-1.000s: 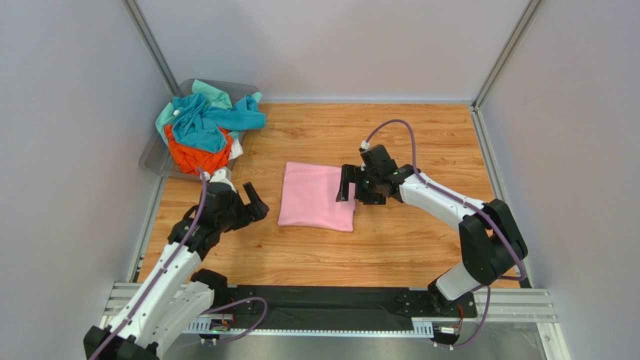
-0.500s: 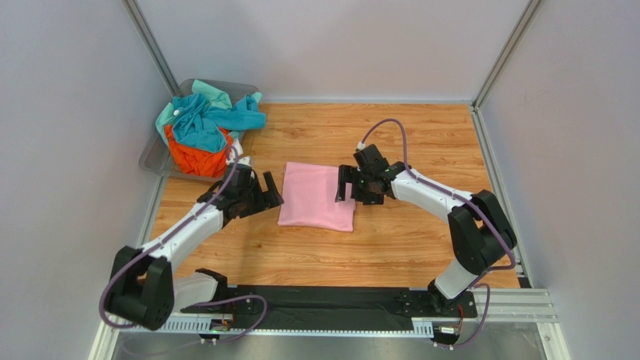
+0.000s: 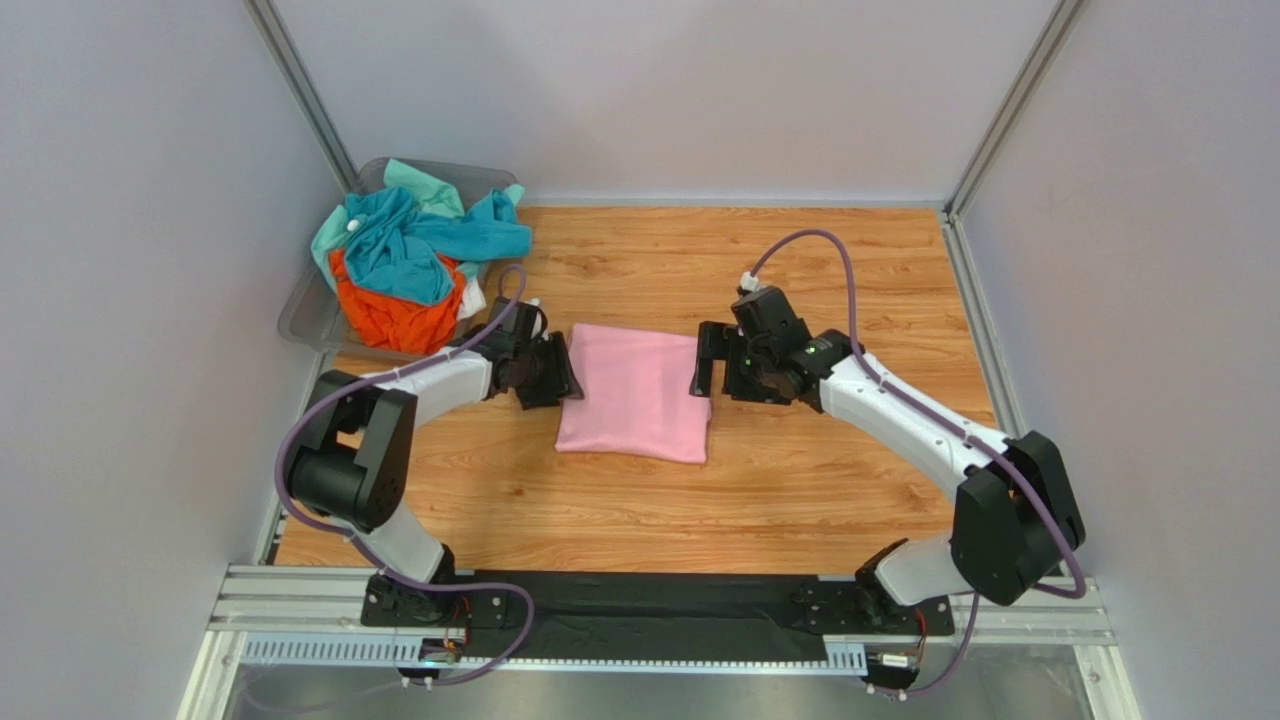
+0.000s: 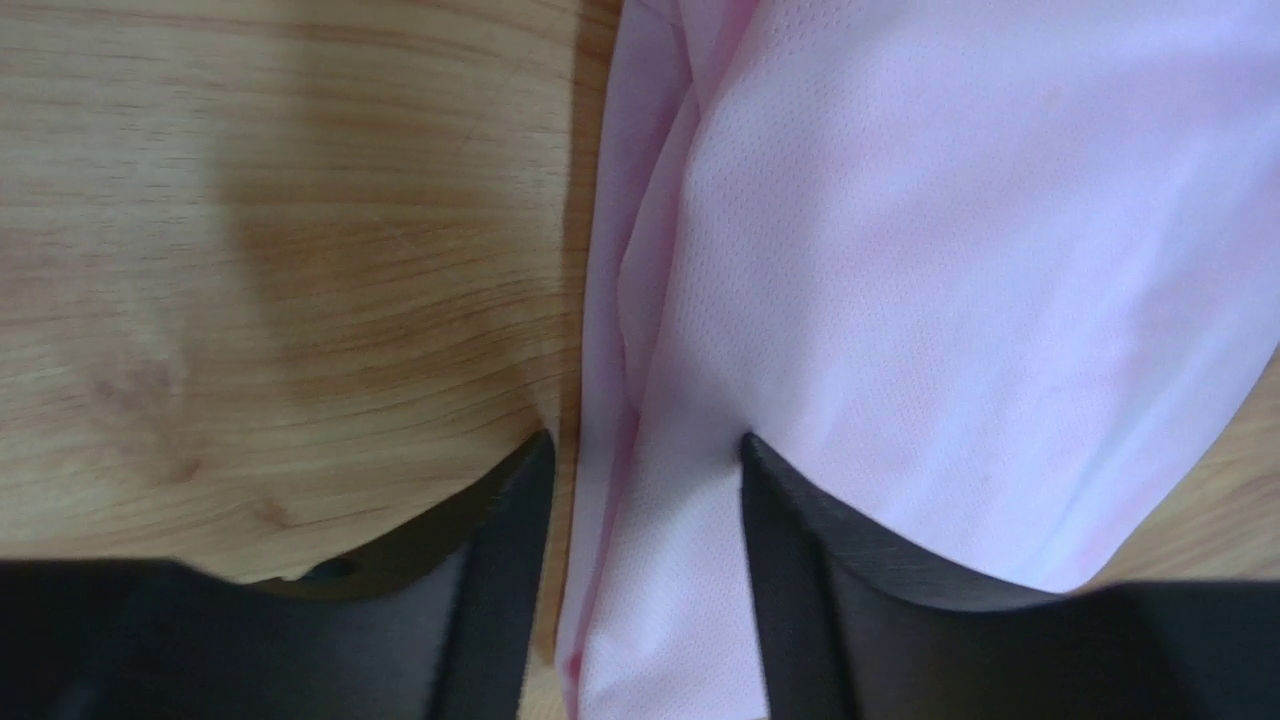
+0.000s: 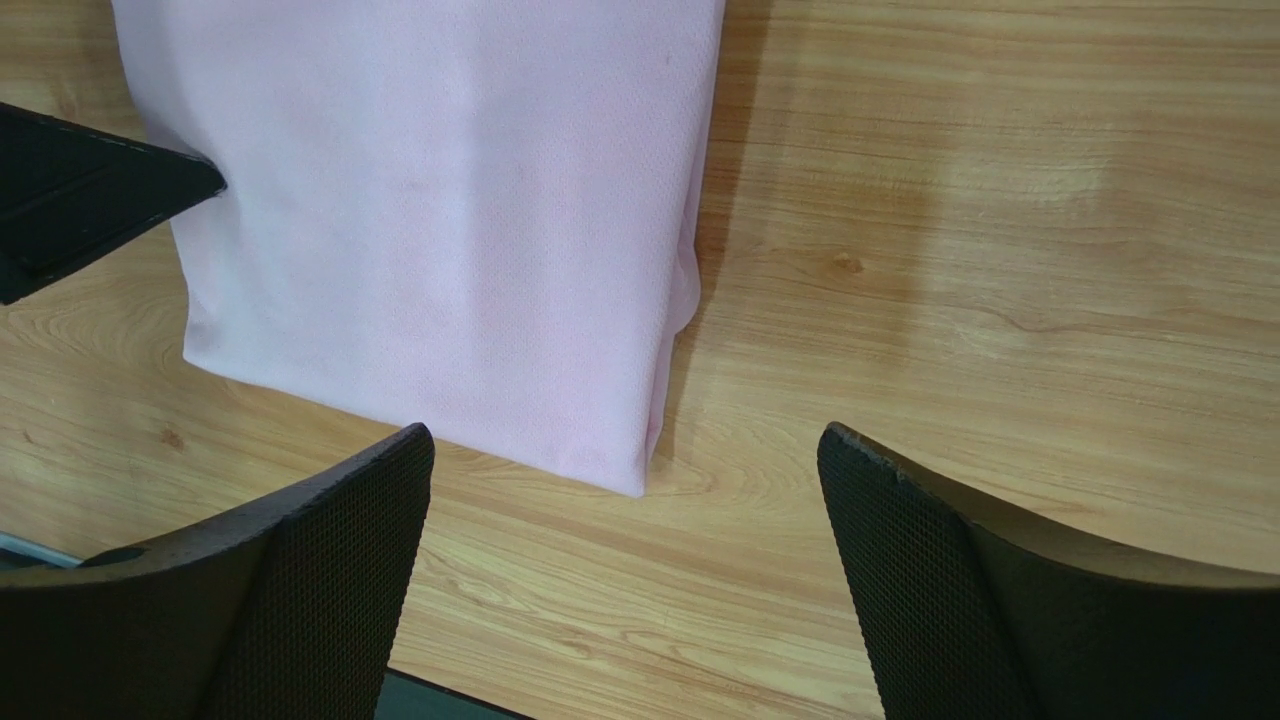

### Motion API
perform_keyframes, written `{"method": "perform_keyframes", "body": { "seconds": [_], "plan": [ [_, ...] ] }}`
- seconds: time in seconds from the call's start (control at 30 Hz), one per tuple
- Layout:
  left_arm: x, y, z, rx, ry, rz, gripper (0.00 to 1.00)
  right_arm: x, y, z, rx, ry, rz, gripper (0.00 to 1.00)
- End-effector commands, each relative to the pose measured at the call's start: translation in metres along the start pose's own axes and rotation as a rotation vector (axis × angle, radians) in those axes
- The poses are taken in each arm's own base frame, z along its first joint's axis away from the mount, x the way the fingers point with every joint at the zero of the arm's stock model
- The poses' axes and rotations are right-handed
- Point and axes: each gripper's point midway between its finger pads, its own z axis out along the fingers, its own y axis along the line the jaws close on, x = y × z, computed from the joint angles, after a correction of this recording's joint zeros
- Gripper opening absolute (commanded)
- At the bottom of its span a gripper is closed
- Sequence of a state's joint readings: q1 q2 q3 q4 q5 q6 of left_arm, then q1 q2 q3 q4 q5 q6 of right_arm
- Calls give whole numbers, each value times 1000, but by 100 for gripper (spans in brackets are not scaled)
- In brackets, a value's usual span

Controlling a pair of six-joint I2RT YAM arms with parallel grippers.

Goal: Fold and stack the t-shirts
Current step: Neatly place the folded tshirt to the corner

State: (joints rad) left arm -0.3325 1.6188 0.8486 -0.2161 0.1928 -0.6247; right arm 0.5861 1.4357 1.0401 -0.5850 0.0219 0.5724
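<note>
A light pink t-shirt (image 3: 639, 393) lies folded into a rectangle in the middle of the wooden table. My left gripper (image 3: 559, 371) is at its left edge, low over the wood. In the left wrist view the jaws (image 4: 643, 443) straddle the layered pink edge (image 4: 932, 270), partly narrowed, with a sliver of wood still showing beside the left finger. My right gripper (image 3: 706, 365) hovers wide open over the shirt's right edge; its view shows the pink shirt (image 5: 436, 195) and its near corner between the fingers (image 5: 624, 435). Teal (image 3: 398, 248), orange (image 3: 394, 315) and mint t-shirts (image 3: 428, 188) lie crumpled together.
The crumpled shirts fill a grey translucent bin (image 3: 308, 323) at the table's far left corner. Metal frame posts and grey walls enclose the table on three sides. A black rail runs along the near edge by the arm bases.
My left arm has swung in from the left to the pink shirt's left edge and its jaws have narrowed around that edge. My right gripper has shifted slightly to the right, still open.
</note>
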Motion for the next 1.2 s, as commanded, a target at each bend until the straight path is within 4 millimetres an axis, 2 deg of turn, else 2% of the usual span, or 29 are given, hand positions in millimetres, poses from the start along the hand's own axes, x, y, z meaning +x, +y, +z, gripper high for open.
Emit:
{"method": "perform_keyframes", "body": {
  "seconds": [0.0, 0.03, 0.07, 0.17, 0.27, 0.43, 0.67, 0.83, 0.9, 0.97, 1.03, 1.17],
  "plan": [
    [1, -12, 8, 40, 25, 33, 51, -8, -11, -13, 23, -56, -27, 100],
    [6, -10, 11, 23, 48, 36, 48, -6, -14, -14, 26, -56, -27, 100],
    [10, -10, 13, 4, 53, 56, 34, -8, -16, -18, 24, -67, -29, 100],
    [17, -1, 13, -89, 65, 87, 11, -5, -26, -22, 28, -74, -32, 100],
    [23, 18, 6, -199, 78, 83, 0, -4, -35, -27, 34, -88, -38, 100],
    [29, 49, -19, -350, 68, 97, 0, -3, -49, -33, 39, -101, -53, 100],
    [20, 104, -66, -625, 4, 67, 0, 1, -68, -31, 19, -77, -30, 100],
    [2, 129, -94, -725, -94, 18, 0, 2, -67, -26, -19, -49, -6, 100],
    [-8, 133, -110, -745, -129, 59, 0, 5, -64, -24, -38, -34, -7, 100],
    [-17, 147, -128, -825, -194, 99, 0, 5, -64, -23, -44, -37, -5, 100],
    [-22, 159, -138, -869, -227, 91, 0, 6, -65, -22, -42, -32, -4, 100],
    [-33, 173, -135, -827, -276, 38, 0, 6, -70, -23, -32, -36, 4, 100]
  ]
}}
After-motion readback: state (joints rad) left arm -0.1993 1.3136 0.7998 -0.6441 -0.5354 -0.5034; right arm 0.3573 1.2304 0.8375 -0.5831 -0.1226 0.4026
